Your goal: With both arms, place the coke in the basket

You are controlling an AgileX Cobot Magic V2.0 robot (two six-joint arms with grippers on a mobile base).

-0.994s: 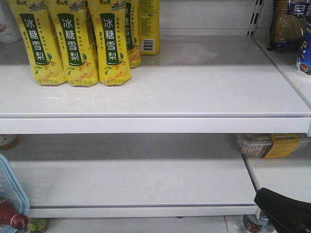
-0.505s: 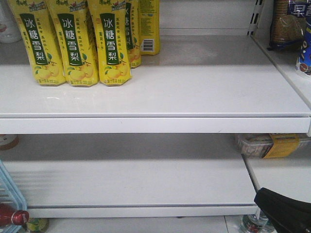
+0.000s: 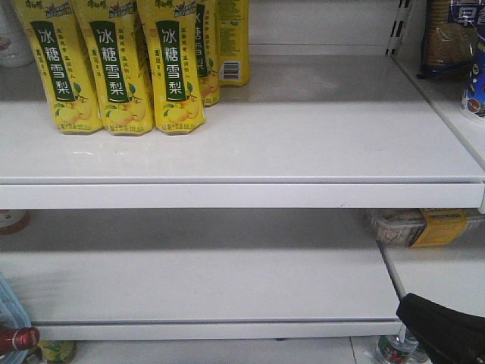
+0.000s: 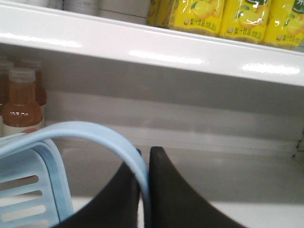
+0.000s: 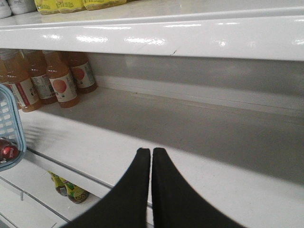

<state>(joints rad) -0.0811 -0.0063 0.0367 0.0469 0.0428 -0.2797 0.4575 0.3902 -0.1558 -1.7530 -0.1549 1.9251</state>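
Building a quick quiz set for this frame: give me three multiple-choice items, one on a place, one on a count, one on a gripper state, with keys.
1. Where is the basket handle in the left wrist view?
A. lying on the upper shelf
B. between the left gripper's fingers
C. hooked on the right gripper

2. How many yellow bottles stand in the front row on the upper shelf, front view?
A. one
B. three
C. six

3. How does the right gripper stand?
A. wide open
B. shut on a bottle
C. shut on nothing

Key: 1 B, the pale blue handle curves down into the slit of the left gripper. 2 B, three yellow bottles line the front, with more behind. 3 C, the right gripper has its fingers together with nothing between them.
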